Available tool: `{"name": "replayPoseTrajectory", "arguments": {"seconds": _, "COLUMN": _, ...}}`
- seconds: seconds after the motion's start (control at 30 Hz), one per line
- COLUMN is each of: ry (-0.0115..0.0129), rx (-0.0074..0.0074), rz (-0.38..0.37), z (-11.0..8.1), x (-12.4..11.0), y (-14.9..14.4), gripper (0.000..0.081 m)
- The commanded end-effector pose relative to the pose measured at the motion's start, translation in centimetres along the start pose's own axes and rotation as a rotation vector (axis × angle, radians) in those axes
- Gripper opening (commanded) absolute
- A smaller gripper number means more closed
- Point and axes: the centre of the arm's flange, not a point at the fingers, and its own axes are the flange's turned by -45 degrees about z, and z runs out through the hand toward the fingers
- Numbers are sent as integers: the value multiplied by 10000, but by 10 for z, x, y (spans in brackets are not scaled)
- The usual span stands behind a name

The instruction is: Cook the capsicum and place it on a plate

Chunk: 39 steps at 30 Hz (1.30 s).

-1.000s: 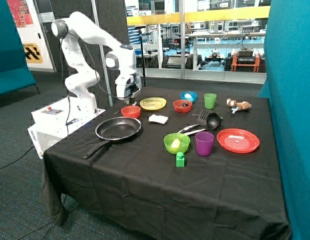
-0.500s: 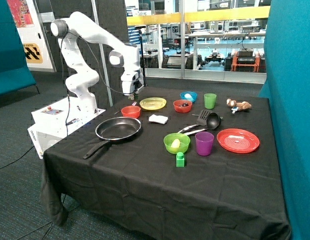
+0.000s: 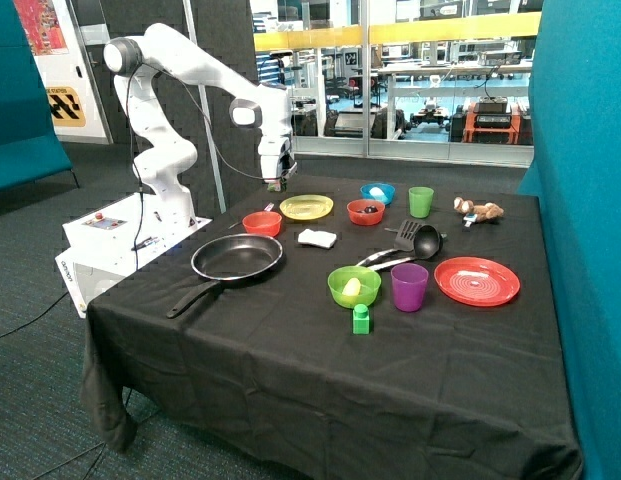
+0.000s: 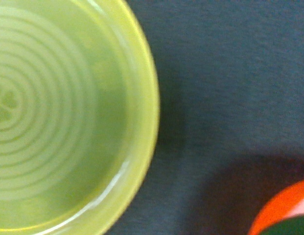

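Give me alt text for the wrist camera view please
A yellow plate with ringed grooves, nothing on it, fills most of the view on a black tablecloth. At one corner, an orange-red and dark green capsicum shows, held in the gripper.

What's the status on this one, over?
Gripper hovering beside yellow plate. Capsicum in gripper, pan empty. No obstruction seen.
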Motion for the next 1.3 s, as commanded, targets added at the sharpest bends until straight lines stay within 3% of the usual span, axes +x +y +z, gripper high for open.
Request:
{"name": "replayPoseTrajectory", "arguments": {"seconds": 0.0, "ry": -14, "rx": 5, "rz": -615, "z": 2, "x": 9, "y": -34, "gripper": 0}}
{"name": "replayPoseTrajectory", "arguments": {"seconds": 0.4, "ry": -14, "rx": 6, "rz": -1619, "z": 14, "x": 20, "y": -91, "gripper": 0}}
{"name": "replayPoseTrajectory", "arguments": {"seconds": 0.6, "ry": -14, "rx": 6, "rz": -1770, "z": 18, "x": 26, "y": -106, "gripper": 0}}
{"name": "replayPoseTrajectory", "arguments": {"seconds": 1.27, "ry": -14, "rx": 6, "rz": -1278, "z": 52, "x": 58, "y": -105, "gripper": 0}}
